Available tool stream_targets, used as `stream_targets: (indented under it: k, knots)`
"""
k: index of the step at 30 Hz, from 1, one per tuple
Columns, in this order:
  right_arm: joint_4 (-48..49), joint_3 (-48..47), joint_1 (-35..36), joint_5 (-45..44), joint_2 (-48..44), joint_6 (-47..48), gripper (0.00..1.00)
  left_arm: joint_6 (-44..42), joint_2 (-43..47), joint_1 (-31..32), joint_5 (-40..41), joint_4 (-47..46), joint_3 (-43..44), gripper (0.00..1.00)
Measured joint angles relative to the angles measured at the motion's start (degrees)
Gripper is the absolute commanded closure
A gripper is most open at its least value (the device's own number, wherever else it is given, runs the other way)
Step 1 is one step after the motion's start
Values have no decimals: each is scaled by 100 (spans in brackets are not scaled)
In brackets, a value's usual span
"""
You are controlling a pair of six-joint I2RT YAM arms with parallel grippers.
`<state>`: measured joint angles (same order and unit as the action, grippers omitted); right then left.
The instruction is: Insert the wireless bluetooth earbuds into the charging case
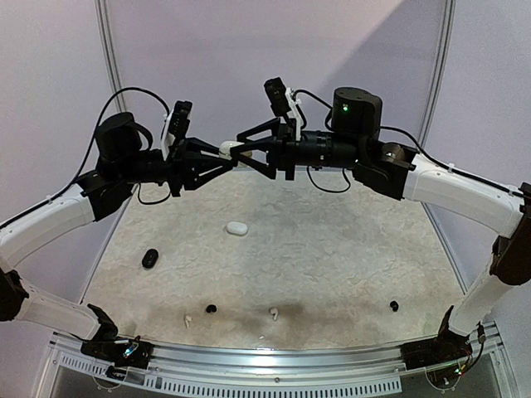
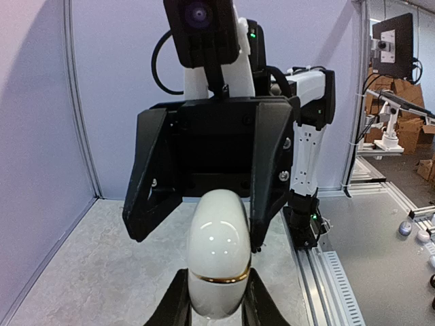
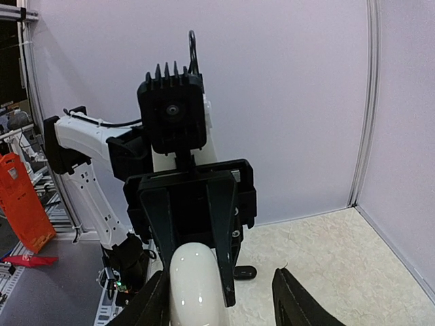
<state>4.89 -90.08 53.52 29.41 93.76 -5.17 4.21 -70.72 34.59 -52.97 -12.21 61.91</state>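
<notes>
My left gripper [image 1: 222, 156] is shut on a white pebble-like charging case [image 1: 231, 149], closed, with a gold seam, and holds it high above the table. In the left wrist view the case [image 2: 217, 251] sits between my fingers [image 2: 174, 302]. My right gripper [image 1: 246, 149] is open, its jaws wide on either side of the case's far end. In the right wrist view the case [image 3: 196, 285] stands close to the right gripper's left finger [image 3: 151, 302]. Two white earbuds [image 1: 187, 319] [image 1: 273, 313] and two black earbuds [image 1: 211, 308] [image 1: 393, 306] lie on the table near the front.
A second white case [image 1: 236, 228] lies mid-table. A black case [image 1: 150, 259] lies at the left, and also shows in the right wrist view [image 3: 243, 273]. Purple walls enclose the marbled table [image 1: 332, 249]. A metal rail [image 1: 265, 356] runs along the front edge.
</notes>
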Motion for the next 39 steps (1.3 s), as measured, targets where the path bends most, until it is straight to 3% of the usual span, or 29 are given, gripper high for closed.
stream_targets:
  k: [9, 14, 20, 33, 39]
  knots:
    - [-516, -323, 11, -151, 87, 94, 54, -894, 74, 13, -22, 743, 24, 100]
    - [-688, -330, -44, -284, 127, 98, 54, -964, 103, 83, -116, 787, 24, 100]
    - [-782, -341, -42, -345, 133, 81, 49, -570, 105, 83, -96, 763, 9, 100]
    - [-999, -796, -170, -245, 361, -409, 24, 841, 221, 83, 546, -131, -763, 100]
    - [-951, -968, -367, -479, 354, -986, 28, 1093, 236, 50, 879, -275, -911, 100]
